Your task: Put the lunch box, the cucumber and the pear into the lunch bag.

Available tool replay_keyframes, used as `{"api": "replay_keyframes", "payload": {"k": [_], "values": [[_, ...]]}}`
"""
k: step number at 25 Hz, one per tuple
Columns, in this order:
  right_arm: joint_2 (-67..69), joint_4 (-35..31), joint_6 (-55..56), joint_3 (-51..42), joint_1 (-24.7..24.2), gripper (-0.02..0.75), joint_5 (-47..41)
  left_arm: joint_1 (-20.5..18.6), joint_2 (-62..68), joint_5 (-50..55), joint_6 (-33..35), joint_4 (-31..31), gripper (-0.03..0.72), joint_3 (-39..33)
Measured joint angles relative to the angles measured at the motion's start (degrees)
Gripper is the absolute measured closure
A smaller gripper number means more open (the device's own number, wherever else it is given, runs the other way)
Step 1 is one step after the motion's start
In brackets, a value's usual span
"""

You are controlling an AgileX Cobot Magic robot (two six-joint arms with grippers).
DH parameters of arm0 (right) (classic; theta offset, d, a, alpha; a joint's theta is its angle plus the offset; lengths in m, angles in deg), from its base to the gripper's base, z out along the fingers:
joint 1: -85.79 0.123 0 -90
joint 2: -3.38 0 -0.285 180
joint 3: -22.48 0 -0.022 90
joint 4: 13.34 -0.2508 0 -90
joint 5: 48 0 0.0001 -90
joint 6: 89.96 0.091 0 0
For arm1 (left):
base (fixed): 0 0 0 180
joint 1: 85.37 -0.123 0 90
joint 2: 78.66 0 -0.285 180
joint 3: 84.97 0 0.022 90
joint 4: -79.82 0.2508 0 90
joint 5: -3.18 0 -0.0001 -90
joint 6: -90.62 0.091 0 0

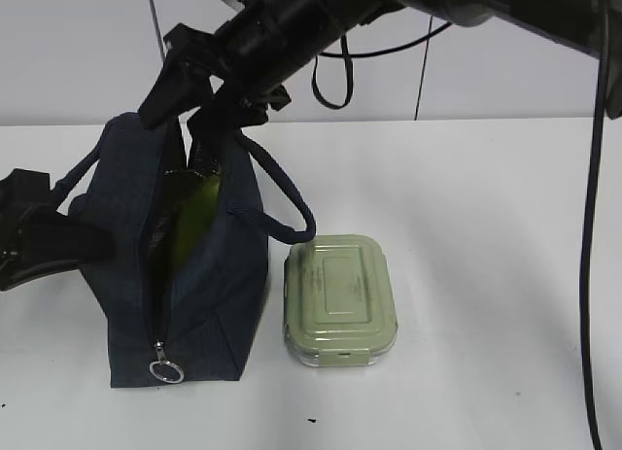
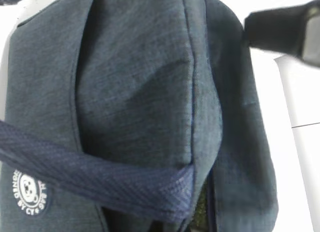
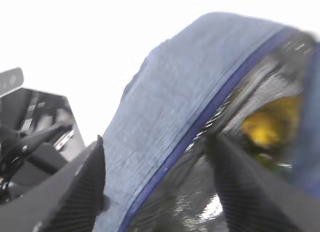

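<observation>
The navy lunch bag (image 1: 209,294) stands at the left of the table with its top zipper open. The green cucumber (image 1: 194,217) stands inside it. The yellow pear (image 3: 270,124) lies inside too, seen in the right wrist view. The pale green lunch box (image 1: 340,299) sits shut on the table, just right of the bag. My right gripper (image 1: 190,115) reaches across to the bag's top. Its jaws are open above the bag's mouth. My left gripper (image 1: 83,244) is against the bag's left side by a handle (image 2: 115,177); its fingers are hidden.
The bag's other handle loop (image 1: 292,212) hangs toward the lunch box. The metal ring pull (image 1: 167,372) hangs at the bag's lower front. White tabletop (image 1: 486,256) extends to the right, and a cable (image 1: 588,275) hangs down at the right edge.
</observation>
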Motion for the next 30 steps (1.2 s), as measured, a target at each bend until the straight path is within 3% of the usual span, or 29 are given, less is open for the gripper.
{"api": "replay_keyframes", "payload": {"k": [6, 14, 18, 26, 30], "values": [[-0.14, 16.87, 8.83, 10.8, 0.0, 0.216, -0.88, 0.0, 0.0, 0.0, 0.0, 0.0, 0.706, 0.0], [-5.06, 37.27, 15.78, 11.8, 0.0, 0.242, -1.81, 0.0, 0.0, 0.0, 0.0, 0.0, 0.706, 0.0], [-9.81, 42.92, 16.68, 7.63, 0.0, 0.246, -1.91, 0.0, 0.0, 0.0, 0.0, 0.0, 0.706, 0.0], [-20.34, 54.32, 17.8, -10.24, -0.49, 0.246, -1.95, 0.0, 0.0, 0.0, 0.0, 0.0, 0.706, 0.0], [-24.65, 55.26, 17.88, -19.74, -3.99, 0.246, -1.95, 0.0, 0.0, 0.0, 0.0, 0.0, 0.706, 0.0]]}}
